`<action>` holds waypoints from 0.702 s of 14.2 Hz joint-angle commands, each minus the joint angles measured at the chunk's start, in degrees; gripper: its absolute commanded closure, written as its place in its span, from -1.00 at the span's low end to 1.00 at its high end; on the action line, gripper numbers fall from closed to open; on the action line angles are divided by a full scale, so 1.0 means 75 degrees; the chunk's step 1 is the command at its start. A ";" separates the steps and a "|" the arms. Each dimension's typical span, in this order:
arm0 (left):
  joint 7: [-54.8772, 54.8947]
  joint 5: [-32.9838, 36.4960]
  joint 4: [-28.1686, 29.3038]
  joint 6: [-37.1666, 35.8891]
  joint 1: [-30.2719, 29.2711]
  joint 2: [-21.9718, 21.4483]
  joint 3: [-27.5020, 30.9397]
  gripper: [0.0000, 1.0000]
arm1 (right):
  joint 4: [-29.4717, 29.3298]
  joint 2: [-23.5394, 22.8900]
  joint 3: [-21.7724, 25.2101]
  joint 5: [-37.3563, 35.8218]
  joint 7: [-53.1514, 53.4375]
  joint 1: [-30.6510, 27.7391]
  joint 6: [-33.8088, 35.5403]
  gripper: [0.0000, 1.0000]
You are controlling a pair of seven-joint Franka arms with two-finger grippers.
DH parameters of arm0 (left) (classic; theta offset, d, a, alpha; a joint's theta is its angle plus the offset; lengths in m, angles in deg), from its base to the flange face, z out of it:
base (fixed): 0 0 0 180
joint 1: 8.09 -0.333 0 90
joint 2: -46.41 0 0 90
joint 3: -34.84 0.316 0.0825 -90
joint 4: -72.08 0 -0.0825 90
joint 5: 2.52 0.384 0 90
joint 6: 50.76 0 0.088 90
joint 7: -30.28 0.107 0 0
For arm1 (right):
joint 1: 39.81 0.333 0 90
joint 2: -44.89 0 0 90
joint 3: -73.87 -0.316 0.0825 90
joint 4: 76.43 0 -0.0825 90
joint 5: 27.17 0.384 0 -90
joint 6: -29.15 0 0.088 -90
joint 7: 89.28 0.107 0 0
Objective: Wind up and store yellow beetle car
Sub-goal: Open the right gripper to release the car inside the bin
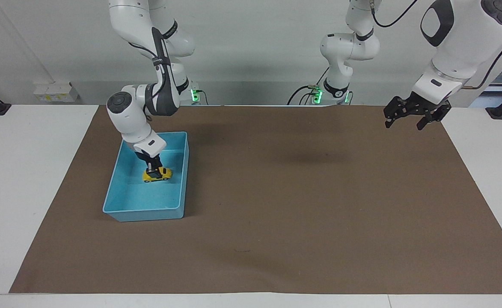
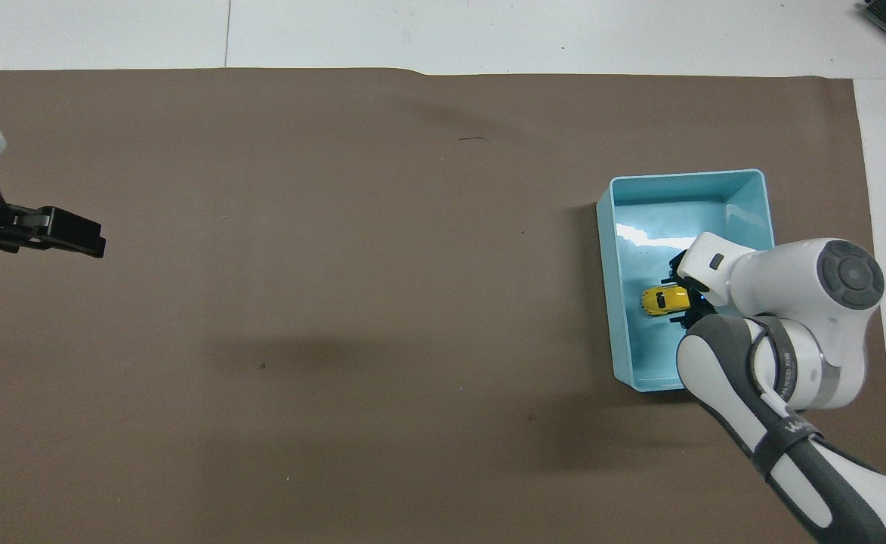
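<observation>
Yellow beetle car set down in the blue bin.
It could be dragged or tipped if the right end effector, whose opening cannot be told, is lifted before release; the left end effector is held wide.

yellow beetle car, in blue bin

No legible text, labels, numbers; lettering on right arm strap unreadable.

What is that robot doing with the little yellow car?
The right hand is down inside the light blue plastic bin at the right arm's end of the table, right on top of the tiny yellow beetle toy car, which sits on the bin's floor. Whether it grips the car can't be told. The left hand waits open above the brown mat, holding nothing.
</observation>
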 commanded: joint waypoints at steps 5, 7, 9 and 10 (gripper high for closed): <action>-0.0088 0.0144 -0.0167 -0.0180 -0.0070 0.0070 -0.0071 -1.00 | -0.1555 0.0391 -0.0070 0.0016 0.1184 -0.0044 0.2424 -1.00; -0.0088 0.0156 -0.0167 -0.0180 -0.0082 0.0070 -0.0071 -1.00 | -0.2304 0.0357 -0.0070 0.0016 0.1748 -0.0056 0.3187 -1.00; -0.0088 0.0145 -0.0167 -0.0180 -0.0082 0.0070 -0.0071 -1.00 | -0.2891 0.0357 -0.0128 0.0005 0.2263 -0.0021 0.3751 -1.00; -0.0088 0.0156 -0.0167 -0.0180 -0.0070 0.0070 -0.0071 -1.00 | -0.2998 0.0415 -0.0140 0.0004 0.2579 -0.0021 0.3927 -1.00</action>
